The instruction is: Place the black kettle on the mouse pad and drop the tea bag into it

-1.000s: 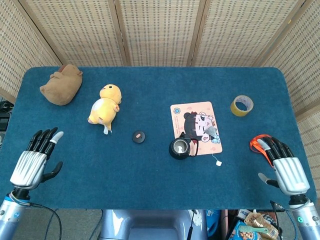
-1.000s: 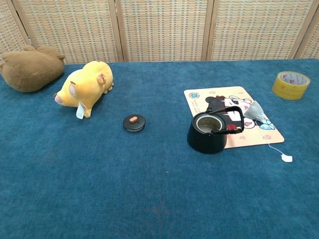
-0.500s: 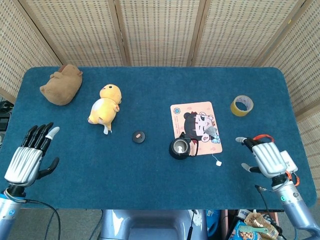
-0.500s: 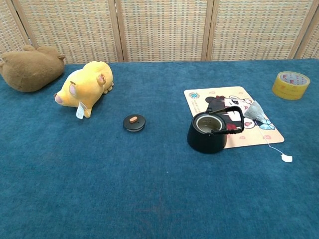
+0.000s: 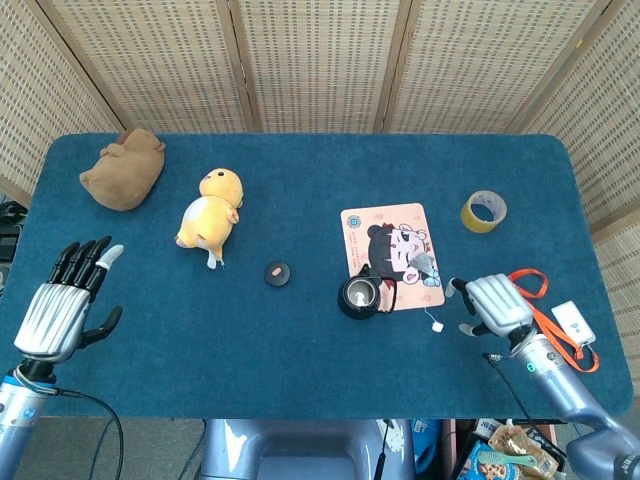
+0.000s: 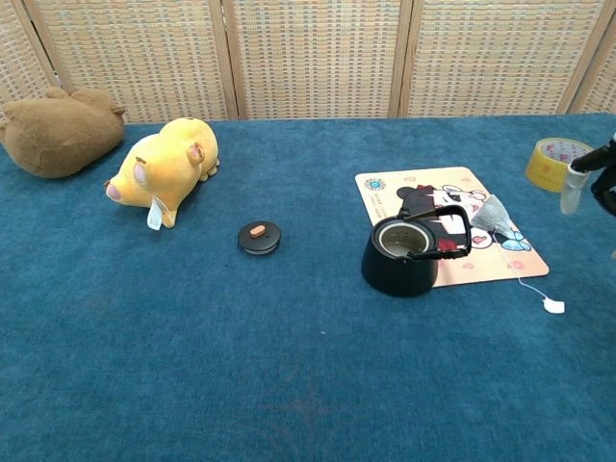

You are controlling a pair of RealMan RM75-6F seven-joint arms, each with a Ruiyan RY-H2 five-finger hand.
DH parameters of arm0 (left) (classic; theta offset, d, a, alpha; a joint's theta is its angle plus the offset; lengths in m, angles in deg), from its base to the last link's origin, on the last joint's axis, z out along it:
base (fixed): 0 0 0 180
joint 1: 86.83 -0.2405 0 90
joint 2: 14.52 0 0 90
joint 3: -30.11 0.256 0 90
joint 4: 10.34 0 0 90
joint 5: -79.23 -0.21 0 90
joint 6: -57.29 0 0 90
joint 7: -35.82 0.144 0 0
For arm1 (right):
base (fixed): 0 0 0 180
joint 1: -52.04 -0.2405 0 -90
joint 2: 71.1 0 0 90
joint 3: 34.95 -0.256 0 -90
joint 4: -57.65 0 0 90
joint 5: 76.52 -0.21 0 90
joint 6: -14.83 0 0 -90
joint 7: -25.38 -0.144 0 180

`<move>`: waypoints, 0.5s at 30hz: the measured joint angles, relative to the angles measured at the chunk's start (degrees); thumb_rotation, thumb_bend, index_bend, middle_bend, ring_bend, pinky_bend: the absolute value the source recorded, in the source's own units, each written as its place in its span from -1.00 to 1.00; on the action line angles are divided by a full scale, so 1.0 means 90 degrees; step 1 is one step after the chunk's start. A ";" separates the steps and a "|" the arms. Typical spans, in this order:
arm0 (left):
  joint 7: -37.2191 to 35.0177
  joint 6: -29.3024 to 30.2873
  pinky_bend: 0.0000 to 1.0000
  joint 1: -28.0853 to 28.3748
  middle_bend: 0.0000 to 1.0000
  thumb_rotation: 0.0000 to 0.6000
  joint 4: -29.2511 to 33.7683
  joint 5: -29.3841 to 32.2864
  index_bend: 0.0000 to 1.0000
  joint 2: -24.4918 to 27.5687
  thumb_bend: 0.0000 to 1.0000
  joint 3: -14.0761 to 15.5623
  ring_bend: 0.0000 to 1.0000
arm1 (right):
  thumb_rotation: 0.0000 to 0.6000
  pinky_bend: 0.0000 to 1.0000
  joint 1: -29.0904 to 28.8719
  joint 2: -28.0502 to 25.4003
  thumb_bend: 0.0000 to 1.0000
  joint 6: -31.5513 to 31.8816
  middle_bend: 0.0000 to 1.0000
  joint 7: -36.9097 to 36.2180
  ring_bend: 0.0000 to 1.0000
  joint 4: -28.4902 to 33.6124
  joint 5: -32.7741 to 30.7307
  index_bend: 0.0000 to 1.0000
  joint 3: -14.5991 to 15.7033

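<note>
Head view: I look down on a blue cloth table [image 5: 300, 350] backed by woven screens.
Black kettle [image 5: 360, 296]: it stands upright with its lid off, straddling the near left corner of the mouse pad [image 5: 392, 255]; in the chest view part of its base sits on the cloth, with the rest over the pad.
Mouse pad: a peach rectangle with a cartoon print, lying flat right of the table's centre.
Tea bag [image 5: 424, 264]: it lies on the right part of the pad, just beside the kettle; its string trails off the pad to a small white tag [image 5: 437, 325] on the cloth.
Kettle lid [image 5: 277, 273]: it lies flat on the cloth, left of the kettle and apart from it.
Right hand [image 5: 494, 306]: it hovers just right of the pad's near corner, close to the tag, with nothing in it; from above I see its back, thumb and index finger, but I cannot tell how far the fingers are spread. The chest view catches just a fingertip at the right edge.
Left hand [image 5: 62, 310]: it hovers over the near left edge of the table, fingers straight and apart, holding nothing.
Other things: a yellow plush [image 5: 211, 208] and a brown plush [image 5: 124, 168] at the far left, a roll of yellow tape [image 5: 484, 211] at the far right.
</note>
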 measured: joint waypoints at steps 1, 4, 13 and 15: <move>0.0001 -0.0021 -1.00 -0.0001 -1.00 1.00 -0.0009 0.0015 -1.00 -0.0007 -0.21 -0.0019 -1.00 | 1.00 0.83 -0.0050 0.0049 -0.64 -0.0043 0.67 0.0023 0.81 -0.0030 -0.0011 0.00 0.0008; 0.0007 -0.0075 -1.00 -0.0007 -1.00 1.00 -0.0036 0.0037 -1.00 -0.0028 -0.22 -0.0063 -1.00 | 1.00 0.90 -0.0155 0.0172 -0.64 -0.0128 0.75 0.0125 0.88 -0.0106 -0.0053 0.07 0.0036; 0.0005 -0.0186 -1.00 -0.0033 -1.00 1.00 -0.0087 0.0027 -1.00 -0.0087 -0.21 -0.0149 -1.00 | 1.00 0.98 -0.0339 0.0580 -0.43 -0.0241 0.85 0.0472 0.98 -0.0384 -0.0317 0.17 0.0117; 0.0006 -0.0213 -1.00 -0.0041 -1.00 1.00 -0.0096 0.0020 -1.00 -0.0092 -0.22 -0.0156 -1.00 | 1.00 0.99 -0.0358 0.0639 -0.42 -0.0258 0.86 0.0519 0.98 -0.0443 -0.0379 0.17 0.0139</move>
